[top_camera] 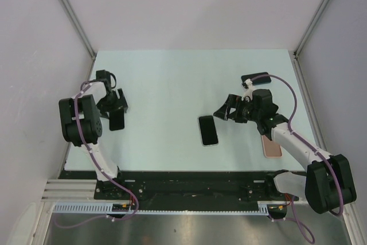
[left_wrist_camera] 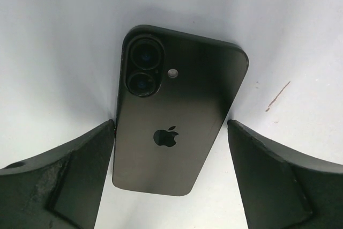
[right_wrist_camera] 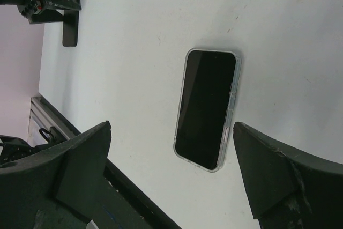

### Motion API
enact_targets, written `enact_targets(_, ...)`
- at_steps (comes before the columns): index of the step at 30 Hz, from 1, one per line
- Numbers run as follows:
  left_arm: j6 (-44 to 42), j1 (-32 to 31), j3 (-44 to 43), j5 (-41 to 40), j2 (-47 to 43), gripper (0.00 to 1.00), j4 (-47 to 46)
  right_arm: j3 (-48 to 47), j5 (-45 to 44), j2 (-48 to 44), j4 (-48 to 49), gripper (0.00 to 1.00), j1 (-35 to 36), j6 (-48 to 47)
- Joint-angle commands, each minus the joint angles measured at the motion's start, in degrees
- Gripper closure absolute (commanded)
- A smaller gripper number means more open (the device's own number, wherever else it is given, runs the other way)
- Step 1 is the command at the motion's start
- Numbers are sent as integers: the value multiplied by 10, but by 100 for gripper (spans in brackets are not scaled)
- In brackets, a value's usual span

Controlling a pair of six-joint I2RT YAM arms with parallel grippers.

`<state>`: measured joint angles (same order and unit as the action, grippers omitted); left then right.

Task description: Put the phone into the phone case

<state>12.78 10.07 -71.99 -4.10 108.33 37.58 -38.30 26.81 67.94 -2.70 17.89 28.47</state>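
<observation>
1. Overhead, the top view alone takes in the whole desk [top_camera: 172, 78]. The black phone [top_camera: 116, 120] lies at its left side and a clear-rimmed case [top_camera: 209, 130] near the middle, well apart from each other. A pinkish slab [top_camera: 271, 147] lies partly under the right arm.
2. Only the left wrist view shows the phone's back: two lenses, a flash and the apple logo face up, and it lies flat and slightly askew.
3. Only the right wrist view shows the case closely. It has a glossy dark face with a translucent rim and side buttons. It is not a bare case but already holds a phone.
4. The left hand [top_camera: 113, 102] is spread wide, and its fingers [left_wrist_camera: 64, 175] flank the phone's lower half, one at each long edge. They are just beside those edges, and I cannot tell whether they touch.
5. The right hand [top_camera: 225, 112] is also spread and grips nothing. The case lies near it, on the side toward the middle of the desk, and they are clearly apart.
</observation>
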Motion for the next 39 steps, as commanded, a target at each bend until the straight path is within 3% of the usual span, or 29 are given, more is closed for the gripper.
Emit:
enact_targets(1, -23, -13, 8, -26, 14, 11, 31, -1, 4, -8, 19, 0, 1, 2)
enact_targets(7, -14, -39, -5, -43, 31, 12, 40, -7, -84, 16, 68, 1, -7, 51)
enact_targets(12, 4, -52, -11, -24, 46, 16, 39, -100, -209, 83, -14, 2, -13, -14)
enact_targets(15, 5, -59, -16, -19, 61, 17, 43, -128, -246, 111, -3, 3, -40, -54)
enact_targets(19, 1, -66, -18, -12, 61, 17, 48, -152, -186, 141, 13, 5, -88, -177)
enact_targets(20, 1, -66, -22, -9, 60, 17, 50, -154, -182, 143, 16, 7, -114, -180)
enact_targets(21, 1, -66, -25, -9, 61, 16, 54, -154, -197, 143, 22, 15, -127, -181)
enact_targets(23, 2, -65, -34, -18, 60, 17, 64, -156, -248, 150, 21, 25, -159, -126)
enact_targets(24, 5, -67, -37, -23, 59, 16, 67, -161, -297, 155, 10, 35, -170, -95)
enact_targets(25, 6, -66, -38, -27, 57, 16, 70, -166, -308, 160, -2, 36, -174, -53)
enact_targets(30, 16, -66, -39, -6, 50, 17, 69, -227, -370, 213, -109, 29, -229, -17)
enact_targets(36, 29, -73, -18, 21, 32, 17, 62, -234, -390, 235, -134, 25, -254, -57)
enact_targets(39, 31, -75, -19, 22, 28, 16, 66, -234, -364, 251, -133, 28, -278, -61)
